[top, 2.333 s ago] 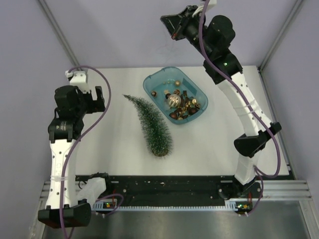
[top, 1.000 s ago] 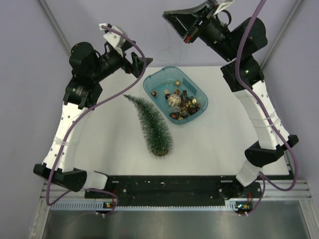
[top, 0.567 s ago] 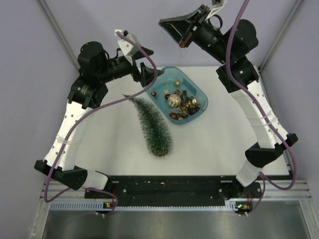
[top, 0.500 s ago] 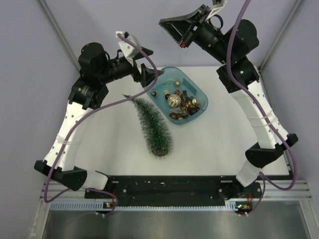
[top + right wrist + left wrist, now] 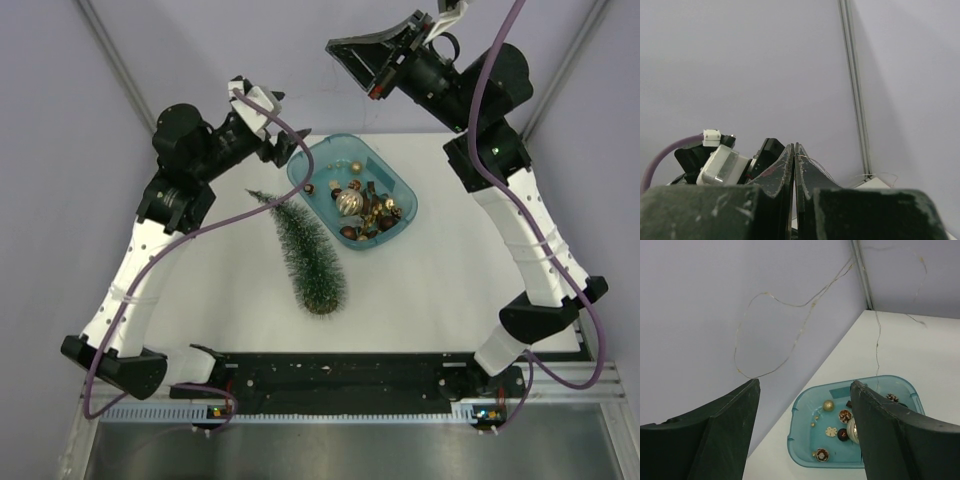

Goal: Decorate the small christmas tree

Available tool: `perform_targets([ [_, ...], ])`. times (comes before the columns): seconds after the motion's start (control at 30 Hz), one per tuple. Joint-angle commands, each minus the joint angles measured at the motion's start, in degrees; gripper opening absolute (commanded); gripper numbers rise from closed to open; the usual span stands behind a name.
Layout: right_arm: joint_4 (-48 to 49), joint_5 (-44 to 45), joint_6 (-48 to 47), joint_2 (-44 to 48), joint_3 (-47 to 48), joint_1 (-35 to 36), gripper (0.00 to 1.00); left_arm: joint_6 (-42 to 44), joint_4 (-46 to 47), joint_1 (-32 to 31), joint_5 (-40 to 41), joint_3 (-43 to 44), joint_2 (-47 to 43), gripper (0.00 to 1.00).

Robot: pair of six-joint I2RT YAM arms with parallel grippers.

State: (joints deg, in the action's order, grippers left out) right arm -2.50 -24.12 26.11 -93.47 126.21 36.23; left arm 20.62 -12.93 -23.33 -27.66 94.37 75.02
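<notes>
The small christmas tree (image 5: 306, 251) lies on its side on the white table, tip toward the back left, its wooden base toward me. My right gripper (image 5: 350, 65) is raised high above the back of the table. Its jaws are shut on a thin wire light string (image 5: 810, 161). The wire (image 5: 790, 305) hangs in loops in front of the wall and trails down toward the teal tray (image 5: 799, 412). My left gripper (image 5: 287, 143) is open and empty in the air by the tray's left end. In the left wrist view the gripper (image 5: 805, 382) frames the tray.
The teal tray (image 5: 398, 181) at the back centre holds small ornaments: a silver ball (image 5: 347, 203), a gold ball (image 5: 828, 405), pine cones (image 5: 821, 454) and brown pieces. Purple walls close the back and sides. The left arm's wrist (image 5: 720, 162) shows just beyond my right gripper.
My left arm has swung up from the left side to the tray's left end and now tilts upward. My right gripper stays high, shifted slightly, still holding the wire.
</notes>
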Motion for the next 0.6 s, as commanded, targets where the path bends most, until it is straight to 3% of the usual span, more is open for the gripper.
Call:
perform_targets([
  [0.0, 2.0, -0.7, 0.0, 2.8, -0.4, 0.5, 0.0, 2.0, 6.5, 0.0, 0.9, -0.5, -2.8, 0.81],
  [0.13, 3.5, -1.1, 0.3, 2.9, -0.8, 0.5, 0.0, 3.6, 8.6, -0.8, 1.5, -1.1, -2.8, 0.9],
  [0.37, 4.2, -1.9, 1.0, 3.4, -1.3, 0.5, 0.0, 14.3, 9.8, -4.1, 2.1, -4.9, -3.5, 0.91],
  [0.57, 4.3, -2.4, 1.2, 3.6, -1.7, 0.5, 0.0, 14.0, 16.1, -5.1, 6.6, -5.2, -2.1, 0.88],
])
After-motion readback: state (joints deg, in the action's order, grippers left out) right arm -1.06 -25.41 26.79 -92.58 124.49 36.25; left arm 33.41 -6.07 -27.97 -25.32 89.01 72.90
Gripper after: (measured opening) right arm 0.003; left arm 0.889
